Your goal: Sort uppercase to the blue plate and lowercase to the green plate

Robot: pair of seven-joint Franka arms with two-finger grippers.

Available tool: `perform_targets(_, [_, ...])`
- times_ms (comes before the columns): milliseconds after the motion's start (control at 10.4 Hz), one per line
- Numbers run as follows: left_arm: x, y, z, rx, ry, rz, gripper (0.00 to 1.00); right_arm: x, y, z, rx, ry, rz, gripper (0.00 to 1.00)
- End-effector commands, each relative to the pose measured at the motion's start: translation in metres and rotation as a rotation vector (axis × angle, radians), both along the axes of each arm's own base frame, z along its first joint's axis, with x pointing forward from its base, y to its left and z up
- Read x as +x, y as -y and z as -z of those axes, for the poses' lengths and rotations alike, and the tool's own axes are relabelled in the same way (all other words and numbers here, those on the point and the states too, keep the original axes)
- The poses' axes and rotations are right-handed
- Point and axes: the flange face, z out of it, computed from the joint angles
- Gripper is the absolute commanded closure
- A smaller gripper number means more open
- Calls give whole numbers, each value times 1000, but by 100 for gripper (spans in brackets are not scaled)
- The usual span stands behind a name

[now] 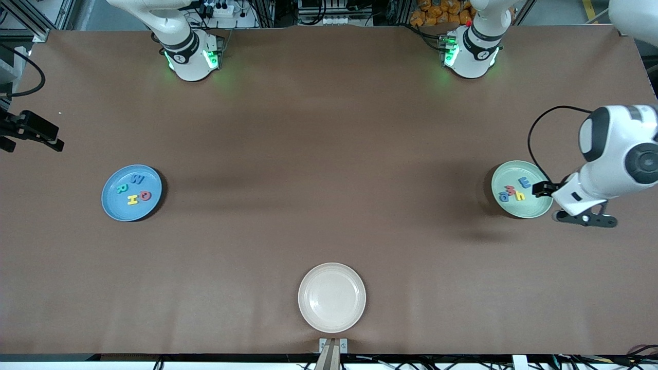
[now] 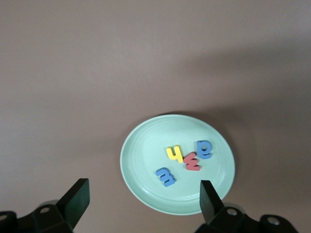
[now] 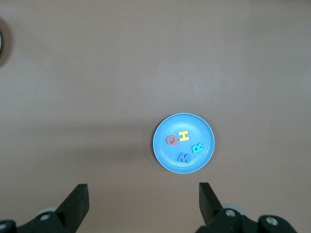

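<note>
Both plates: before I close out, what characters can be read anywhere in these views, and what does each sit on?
"W", "R", "H", "Q": blue, teal-green, yellow and red foam capitals, lying on the blue plate.
"a", "w", "h", "m": blue, red, yellow and blue foam small letters, lying on the green plate.
Cream-white plate: no letters on it.
No printed label, brand or number is readable on the plates, table or arms.

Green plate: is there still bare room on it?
The green plate is bare along its rim; its blue a, red w, yellow h and blue m crowd the middle. The cream-white plate is bare.
</note>
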Motion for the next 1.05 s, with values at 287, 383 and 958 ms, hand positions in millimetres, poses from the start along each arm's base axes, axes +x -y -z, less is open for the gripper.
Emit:
perform_targets(287, [15,74,-143,-81,51,15,0,-3,2,-2,6,1,8,0])
perform_targets(383, [10,85,-166,-76,79,13,0,-2,3,-3,5,5,8,0])
perform_targets(958, [-46,92,-274,-160,219,-72,0,-2,3,-1,7,-1,9,0])
